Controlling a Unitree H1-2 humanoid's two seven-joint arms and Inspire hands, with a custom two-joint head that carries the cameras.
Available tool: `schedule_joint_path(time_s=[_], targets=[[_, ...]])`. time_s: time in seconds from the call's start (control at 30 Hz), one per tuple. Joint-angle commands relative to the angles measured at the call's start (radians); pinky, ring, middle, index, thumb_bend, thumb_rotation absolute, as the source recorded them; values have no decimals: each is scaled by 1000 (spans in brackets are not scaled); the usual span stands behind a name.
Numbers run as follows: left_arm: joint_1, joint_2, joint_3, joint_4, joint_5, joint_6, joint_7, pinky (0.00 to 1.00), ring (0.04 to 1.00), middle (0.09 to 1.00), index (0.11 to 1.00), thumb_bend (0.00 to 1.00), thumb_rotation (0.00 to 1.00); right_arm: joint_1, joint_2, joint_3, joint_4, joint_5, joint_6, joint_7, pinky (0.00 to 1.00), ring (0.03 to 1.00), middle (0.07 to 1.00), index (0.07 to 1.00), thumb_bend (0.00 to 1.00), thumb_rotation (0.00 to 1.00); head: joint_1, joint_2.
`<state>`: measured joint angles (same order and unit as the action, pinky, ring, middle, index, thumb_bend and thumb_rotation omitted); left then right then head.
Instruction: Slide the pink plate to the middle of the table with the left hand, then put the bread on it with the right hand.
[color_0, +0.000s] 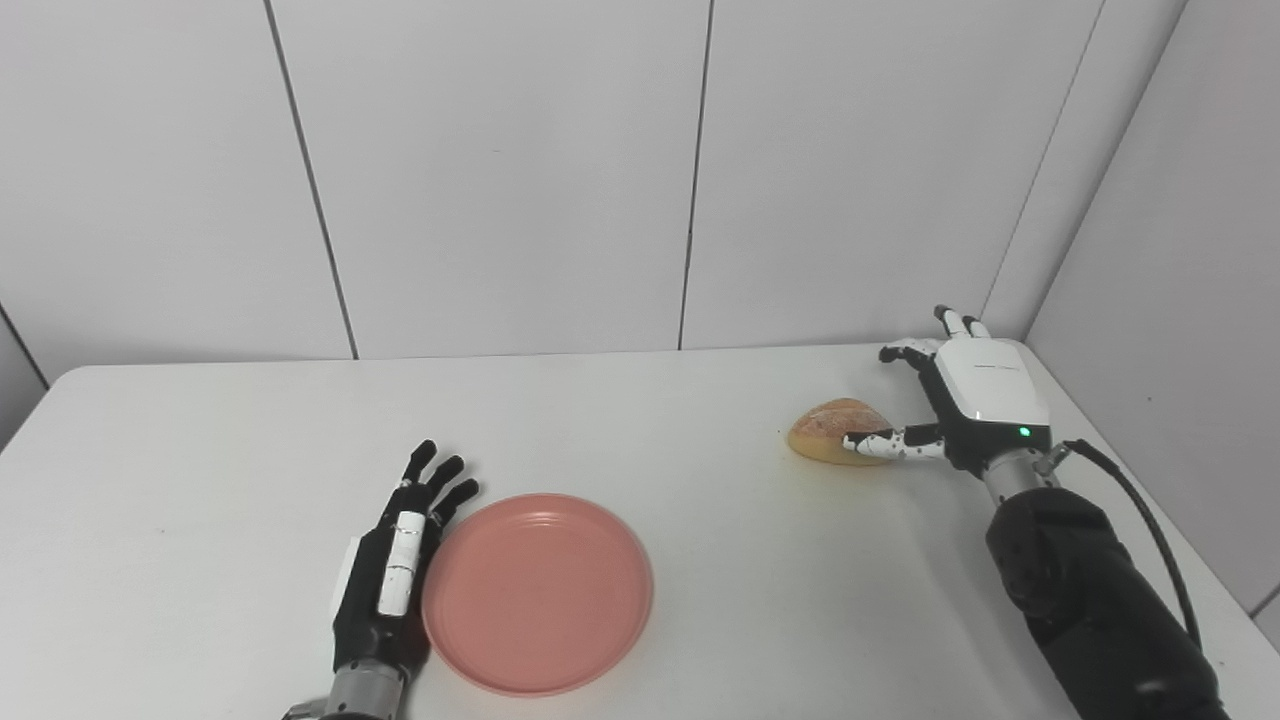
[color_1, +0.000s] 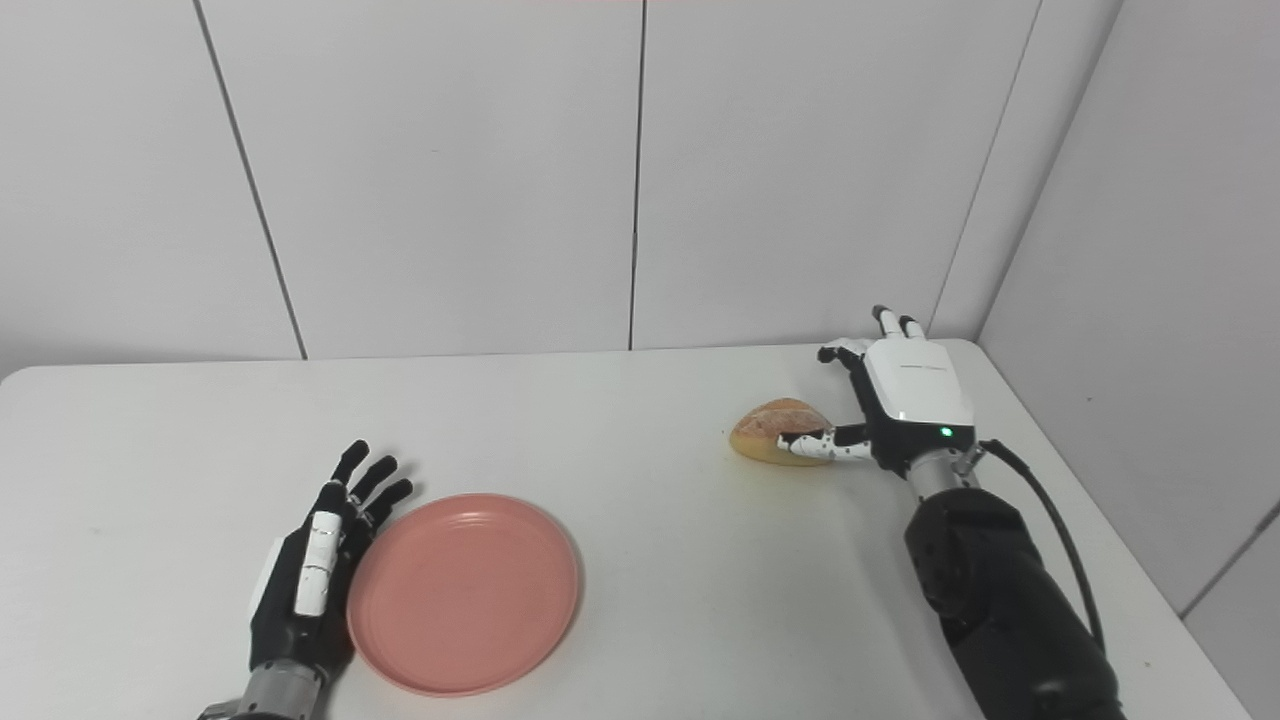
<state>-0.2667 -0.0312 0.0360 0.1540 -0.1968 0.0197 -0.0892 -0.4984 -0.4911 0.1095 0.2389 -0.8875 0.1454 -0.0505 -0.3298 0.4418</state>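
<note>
Lab or robot test cell, plain white panel walls (color_0: 500, 170) with dark vertical seams meeting in a corner at right, bare white table (color_0: 700, 560) with rounded corners, even indoor light, exposed black cable (color_0: 1150, 520) on robot forearm

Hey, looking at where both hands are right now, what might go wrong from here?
1. The right hand has its thumb on the bread with its fingers spread behind, so the bread may slip during lifting.
2. The left hand, open, sits against the left edge of the pink plate; carrying the bread across could overshoot or bump the plate's rim.
</note>
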Motion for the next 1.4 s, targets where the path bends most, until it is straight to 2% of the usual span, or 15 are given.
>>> schedule_joint_path(time_s=[0.0,0.23,0.8,1.03,1.37], targets=[[8,-14,-5,11,-2,12,1,983,838,887,917,853,798,-60,-31,-6,-10,26,-6,4,1000,1000,786,731,1000,565,1,1],[6,-13,-9,17,5,6,1,966,834,875,914,855,801,-82,-29,0,-7,88,6,53,1000,1000,810,752,1000,556,4,0],[6,-14,-20,9,8,17,1,945,825,879,923,878,799,-92,-39,52,-23,72,28,140,1000,1000,792,772,1000,551,15,9],[12,-16,-24,-4,9,27,2,941,822,882,928,874,801,-107,-43,68,44,67,5,125,1000,999,788,763,1000,529,15,9],[24,-20,-33,-8,17,27,3,929,823,880,931,865,805,-166,-34,126,196,42,-12,64,1000,994,784,767,1000,494,23,10]])
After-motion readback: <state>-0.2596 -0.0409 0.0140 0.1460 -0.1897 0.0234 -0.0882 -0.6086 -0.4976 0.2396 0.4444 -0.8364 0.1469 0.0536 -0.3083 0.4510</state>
